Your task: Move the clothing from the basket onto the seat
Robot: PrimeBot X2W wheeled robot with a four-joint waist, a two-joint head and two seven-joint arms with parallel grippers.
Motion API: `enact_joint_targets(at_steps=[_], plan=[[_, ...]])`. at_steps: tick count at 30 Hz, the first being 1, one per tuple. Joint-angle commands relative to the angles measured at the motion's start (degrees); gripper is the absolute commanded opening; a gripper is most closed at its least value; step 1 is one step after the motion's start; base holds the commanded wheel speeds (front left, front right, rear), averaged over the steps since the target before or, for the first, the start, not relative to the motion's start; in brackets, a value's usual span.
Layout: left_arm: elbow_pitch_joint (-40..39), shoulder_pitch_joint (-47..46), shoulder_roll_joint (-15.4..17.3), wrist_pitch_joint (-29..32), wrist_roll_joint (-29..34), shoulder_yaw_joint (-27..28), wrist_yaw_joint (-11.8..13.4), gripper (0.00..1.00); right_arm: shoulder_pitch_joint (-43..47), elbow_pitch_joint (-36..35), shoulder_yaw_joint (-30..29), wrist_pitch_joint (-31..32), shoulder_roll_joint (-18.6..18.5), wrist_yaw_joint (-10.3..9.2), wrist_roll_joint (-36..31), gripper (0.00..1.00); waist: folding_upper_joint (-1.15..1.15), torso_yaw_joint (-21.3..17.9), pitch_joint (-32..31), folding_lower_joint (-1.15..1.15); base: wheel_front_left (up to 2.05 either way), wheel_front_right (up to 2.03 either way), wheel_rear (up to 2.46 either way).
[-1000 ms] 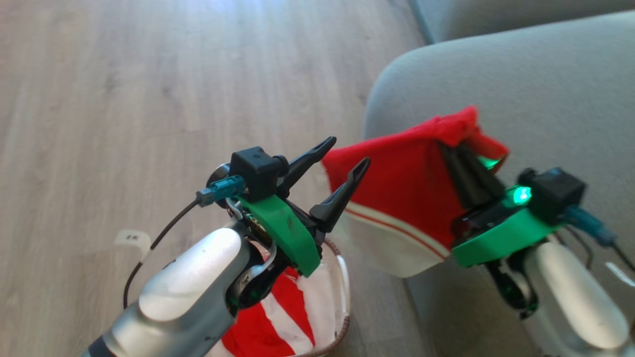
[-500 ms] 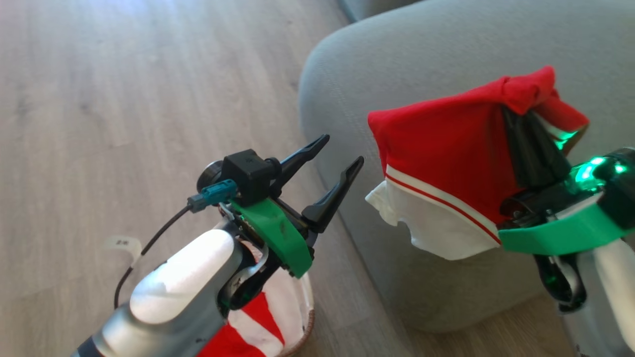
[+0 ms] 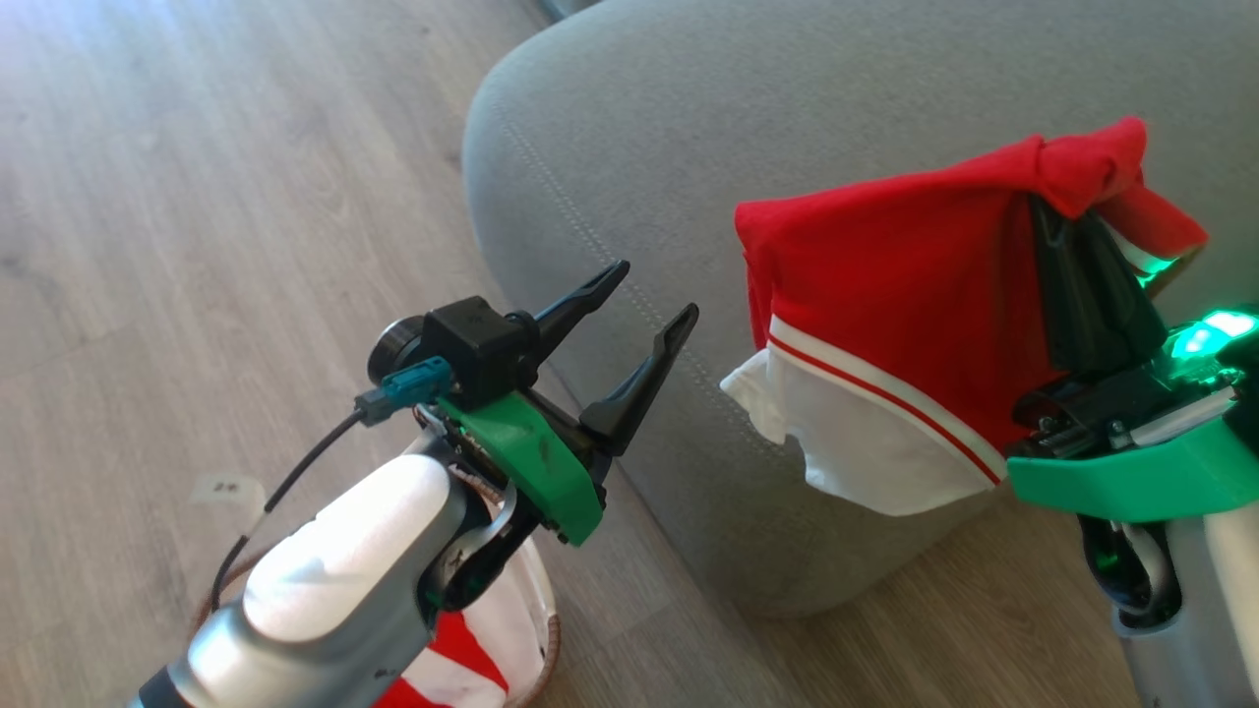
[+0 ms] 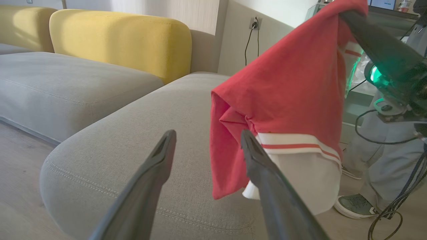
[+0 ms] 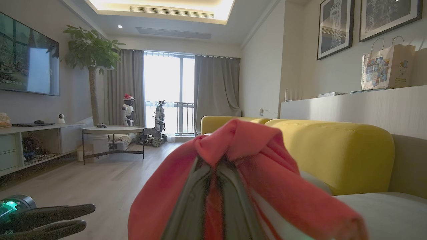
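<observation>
Nearest the robot, at the bottom of the head view, the small cream plastic basket (image 3: pixel 544 639) with a brown braided rim stands on the pale wood-plank floor (image 3: pixel 197 197). It is partly hidden under the left forearm, and red-and-white striped clothing (image 3: pixel 462 669) lies inside it.

Above the basket the left claw (image 3: pixel 654 290) is released, its two dark fingers spread wide with nothing between them, pointing towards the seat's rounded corner.

Just to its right hangs a soft red garment (image 3: pixel 885 285) with a broad white hem band and a thin red stripe. In the left wrist view the garment (image 4: pixel 283 90) hangs just past the left claw's (image 4: pixel 207 134) right finger; whether they touch cannot be told.

The right claw (image 3: pixel 1067 246) is clenched on the garment's bunched top edge, so the cloth drapes down and to the left of it. In the right wrist view the red fabric (image 5: pixel 267 180) folds over both fingers of the right claw (image 5: pixel 215 173).

Behind the hanging garment is the large grey upholstered fabric seat (image 3: pixel 610 147) with double stitched seams; the white hem hangs by its front corner, off the floor. Beyond the seat stands a yellow padded backrest (image 4: pixel 126 40).
</observation>
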Motion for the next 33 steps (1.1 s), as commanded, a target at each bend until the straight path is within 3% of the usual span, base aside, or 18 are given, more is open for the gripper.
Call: enact_joint_targets(at_steps=[1,12,24,33], plan=[[-1.35,-1.97,1.67,-0.56,0.40,2.32,0.50,1.00,-0.42,-2.38,0.45,-0.37,-0.09,-0.01,-0.33,0.00,0.00,-0.91,0.37,0.00,0.00,0.00,0.00],[-2.50,-3.54,2.01,-0.10,1.45,1.64,0.56,1.00,-6.77,1.68,1.51,-0.37,-3.17,-0.01,1.82,0.00,0.00,-0.68,3.47,0.00,0.00,0.00,0.00],[-5.72,-7.93,3.61,2.86,3.18,0.94,-0.19,1.00,-23.19,13.56,0.02,-0.37,-9.45,-0.01,6.78,0.00,0.00,4.61,12.97,0.00,0.00,0.00,0.00],[-7.98,-11.10,4.28,4.80,4.12,0.56,-0.91,1.00,-32.08,21.71,-4.98,-0.37,-13.12,-0.01,7.86,0.00,0.00,7.76,19.54,0.00,0.00,0.00,0.00]])
